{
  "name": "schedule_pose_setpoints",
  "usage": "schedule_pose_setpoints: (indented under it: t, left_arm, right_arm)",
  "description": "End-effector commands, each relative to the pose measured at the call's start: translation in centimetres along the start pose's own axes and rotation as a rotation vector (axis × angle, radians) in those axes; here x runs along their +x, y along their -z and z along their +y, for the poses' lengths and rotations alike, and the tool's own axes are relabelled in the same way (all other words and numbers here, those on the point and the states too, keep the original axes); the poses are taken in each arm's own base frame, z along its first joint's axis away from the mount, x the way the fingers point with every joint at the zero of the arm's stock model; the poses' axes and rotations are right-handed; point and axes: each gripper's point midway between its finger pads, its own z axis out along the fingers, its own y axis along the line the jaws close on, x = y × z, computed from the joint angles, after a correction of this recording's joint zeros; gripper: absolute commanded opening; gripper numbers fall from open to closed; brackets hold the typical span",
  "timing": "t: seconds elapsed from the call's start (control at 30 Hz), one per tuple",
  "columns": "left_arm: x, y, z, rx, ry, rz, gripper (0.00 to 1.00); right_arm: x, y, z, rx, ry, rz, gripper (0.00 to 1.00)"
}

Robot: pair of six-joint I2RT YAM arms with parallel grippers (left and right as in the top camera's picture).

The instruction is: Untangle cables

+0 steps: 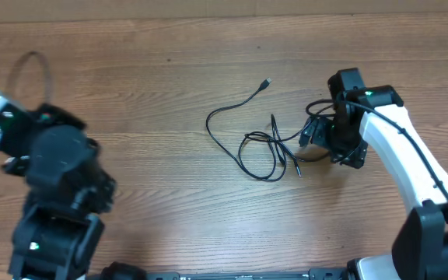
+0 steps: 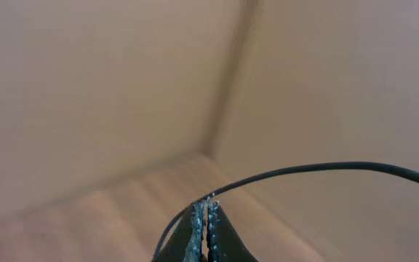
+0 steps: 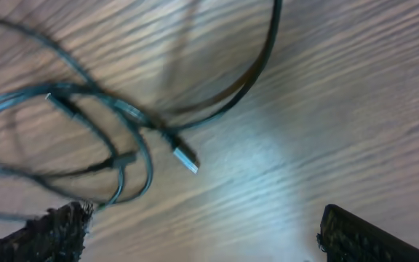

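The cables [image 1: 259, 148] are thin black cords lying flat on the wooden table [image 1: 146, 194], crossed over each other in a loose tangle of loops near its middle. 1 strand arcs out to the upper left and ends in a small plug [image 1: 267, 82]. A silver-tipped plug [image 3: 186, 159] lies at the tangle's lower right. 1 separate cord [image 2: 304, 169] arches in the air at the far left, pinched in the left gripper [image 2: 204, 209].
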Motion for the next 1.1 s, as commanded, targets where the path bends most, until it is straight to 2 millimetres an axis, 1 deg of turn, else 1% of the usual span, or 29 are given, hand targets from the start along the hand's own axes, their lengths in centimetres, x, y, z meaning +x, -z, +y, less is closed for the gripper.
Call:
schedule_pose_setpoints:
  t: [0.0, 0.07, 0.13, 0.2, 0.27, 0.33, 0.47, 0.57, 0.63, 0.7, 0.73, 0.77, 0.87, 0.9, 0.97, 1.0, 1.07]
  left_arm:
    - [-1.9, -1.6, 3.3, -0.095, -0.086, -0.021, 0.04]
    - [-1.2, -2.8, 4.6, -0.112, -0.083, 0.018, 0.04]
    - [-0.2, -3.7, 6.1, -0.141, -0.034, 0.064, 0.04]
    - [1.6, -4.7, 8.1, -0.204, 0.049, 0.133, 0.04]
    - [3.8, -5.8, 10.0, -0.272, 0.149, 0.217, 0.04]
    - [6.6, -7.0, 11.5, -0.33, 0.242, 0.321, 0.04]
    - [11.6, -9.3, 14.0, -0.433, 0.355, 0.515, 0.04]
    - [15.3, -10.0, 15.8, -0.517, 0.403, 0.661, 0.04]
    - [18.1, -10.0, 17.2, -0.606, 0.449, 0.757, 0.04]
    - [20.0, -9.7, 18.1, -0.677, 0.481, 0.826, 0.04]
    - [21.1, -9.5, 18.4, -0.706, 0.492, 0.868, 0.08]
    - [21.9, -9.4, 18.5, -0.727, 0.496, 0.904, 0.15]
    - [24.6, -9.4, 18.2, -0.744, 0.514, 1.017, 0.4]
    - [25.6, -9.5, 17.9, -0.74, 0.526, 1.06, 0.6]
    - [26.7, -9.6, 17.5, -0.735, 0.541, 1.107, 0.94]
    - [27.4, -9.6, 17.2, -0.732, 0.552, 1.138, 1.0]
    - [27.9, -9.6, 17.1, -0.73, 0.559, 1.162, 1.0]
  right_arm:
    - [1.2, 2.6, 1.0, -0.052, 0.015, -0.058, 1.0]
    - [1.8, 3.3, 1.5, -0.067, 0.037, -0.075, 1.0]
    - [2.7, 3.9, 2.1, -0.086, 0.05, -0.076, 1.0]
    - [3.8, 4.5, 2.9, -0.115, 0.084, -0.069, 1.0]
    - [4.7, 4.9, 3.6, -0.128, 0.119, -0.071, 1.0]
    - [5.4, 5.0, 4.1, -0.132, 0.147, -0.07, 1.0]
    - [6.7, 5.0, 4.8, -0.125, 0.195, -0.054, 1.0]
    - [7.1, 4.9, 5.2, -0.126, 0.216, -0.052, 1.0]
    - [7.2, 4.9, 5.3, -0.128, 0.211, -0.053, 1.0]
    - [7.1, 4.9, 5.3, -0.131, 0.193, -0.054, 1.0]
    - [7.0, 5.0, 5.4, -0.135, 0.194, -0.058, 1.0]
    - [6.9, 5.0, 5.5, -0.138, 0.194, -0.063, 1.0]
    - [6.6, 5.0, 5.9, -0.151, 0.196, -0.076, 1.0]
    - [6.6, 5.1, 5.9, -0.154, 0.197, -0.079, 1.0]
    - [6.6, 5.1, 5.9, -0.154, 0.197, -0.079, 1.0]
    - [6.6, 5.0, 5.9, -0.152, 0.197, -0.077, 1.0]
    - [6.6, 5.0, 5.9, -0.151, 0.197, -0.077, 1.0]
